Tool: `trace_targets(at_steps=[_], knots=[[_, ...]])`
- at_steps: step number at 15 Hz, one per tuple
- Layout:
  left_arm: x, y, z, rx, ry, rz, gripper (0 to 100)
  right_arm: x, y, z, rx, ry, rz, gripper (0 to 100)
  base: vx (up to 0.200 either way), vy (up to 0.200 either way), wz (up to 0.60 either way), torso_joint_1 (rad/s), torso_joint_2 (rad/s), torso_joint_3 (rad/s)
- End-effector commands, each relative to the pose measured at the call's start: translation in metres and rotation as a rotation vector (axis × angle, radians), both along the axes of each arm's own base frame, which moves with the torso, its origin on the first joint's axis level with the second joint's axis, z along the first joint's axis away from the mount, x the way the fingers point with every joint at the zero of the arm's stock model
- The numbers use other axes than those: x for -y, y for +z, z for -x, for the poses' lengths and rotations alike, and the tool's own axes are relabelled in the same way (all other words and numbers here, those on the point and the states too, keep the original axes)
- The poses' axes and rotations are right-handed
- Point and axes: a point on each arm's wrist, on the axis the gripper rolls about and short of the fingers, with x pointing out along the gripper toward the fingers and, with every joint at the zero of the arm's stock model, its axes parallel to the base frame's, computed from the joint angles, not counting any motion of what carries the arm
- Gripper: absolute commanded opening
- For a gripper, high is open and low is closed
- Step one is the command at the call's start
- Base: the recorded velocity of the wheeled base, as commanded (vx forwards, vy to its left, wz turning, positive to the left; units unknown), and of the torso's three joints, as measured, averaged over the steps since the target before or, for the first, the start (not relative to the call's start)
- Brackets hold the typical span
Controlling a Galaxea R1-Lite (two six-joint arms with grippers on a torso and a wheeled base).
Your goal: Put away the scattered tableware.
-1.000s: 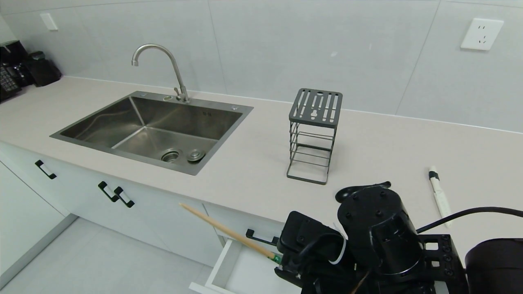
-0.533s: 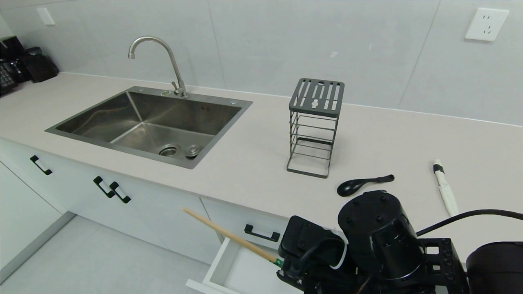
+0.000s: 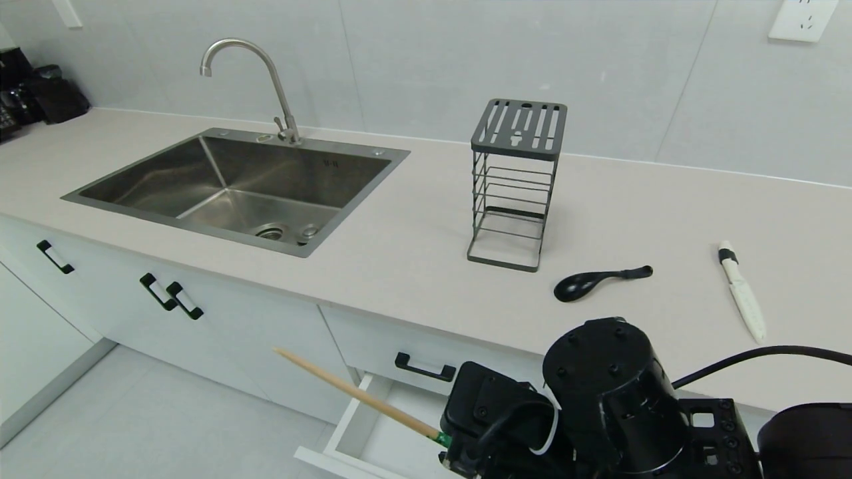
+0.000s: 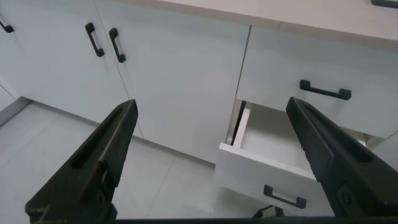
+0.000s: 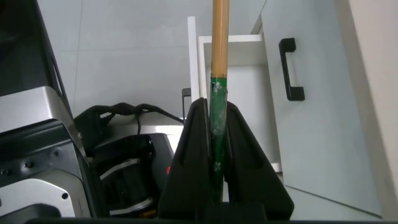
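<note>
By the open white drawer (image 3: 346, 426): your right gripper (image 5: 216, 109) is clamped on the green end of a long wooden chopstick (image 3: 359, 396), which slants out toward the robot's left.
Cabinet fronts: your left gripper (image 4: 211, 104) faces them, fingers wide apart, holding nothing.
Beige countertop (image 3: 413, 266): you have a black spoon (image 3: 586, 283) near the dark wire rack (image 3: 516, 179), and a white knife with a black band (image 3: 742, 299) farther right.

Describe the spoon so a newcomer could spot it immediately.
Start at the dark wire rack standing on the counter right of the sink. The spoon lies just beside the rack's base. It is black, unlike the white knife farther right.
</note>
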Motion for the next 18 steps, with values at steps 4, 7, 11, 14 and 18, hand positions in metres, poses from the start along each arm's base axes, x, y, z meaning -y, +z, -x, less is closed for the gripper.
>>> trace_targets(at_steps=[4,7,11,14,18], knots=[[0.000,0.000,0.000,0.001,0.001,0.000,100,-0.001,0.000,0.001,0.000,0.003,0.000,0,0.000,0.000,0.00,-0.268,0.51,0.249],[0.000,0.000,0.000,0.001,0.001,0.000,100,-0.001,0.000,0.001,0.000,0.003,0.000,0,0.000,0.000,0.00,-0.259,0.50,0.232],[0.000,0.000,0.000,0.001,0.001,0.000,100,-0.002,-0.001,0.003,-0.003,0.010,0.000,0,0.000,0.000,0.00,-0.254,0.48,0.230],[0.000,0.001,0.000,0.003,0.001,0.000,100,-0.005,-0.001,0.001,-0.002,0.008,-0.003,0,0.000,0.000,0.00,-0.250,0.45,0.208],[0.000,0.000,0.000,0.001,0.001,0.000,100,-0.022,0.005,-0.008,0.019,0.015,-0.025,0,0.000,0.000,0.00,-0.254,0.37,0.149]])
